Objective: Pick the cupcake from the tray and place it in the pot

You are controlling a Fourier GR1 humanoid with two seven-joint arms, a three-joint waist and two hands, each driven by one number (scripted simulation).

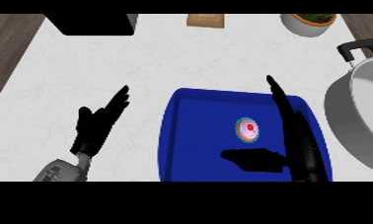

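Observation:
A small cupcake [248,129] with pink icing and a red dot on top sits on the blue tray [197,124], right of the tray's middle. My right hand [300,139] hovers over the tray with straight fingers reaching past the cupcake on its right side and the thumb [251,159] stretched out just below it; the hand is open and apart from the cupcake. The grey metal pot [353,114] with a black handle stands at the right edge, partly cut off. My left hand [98,122] rests open on the counter left of the tray.
A black box [94,23] stands at the back left. A tan block [206,19] lies at the back middle, and a white bowl with greenery [310,23] sits at the back right. Brown wood flooring [15,45] borders the white counter on the left.

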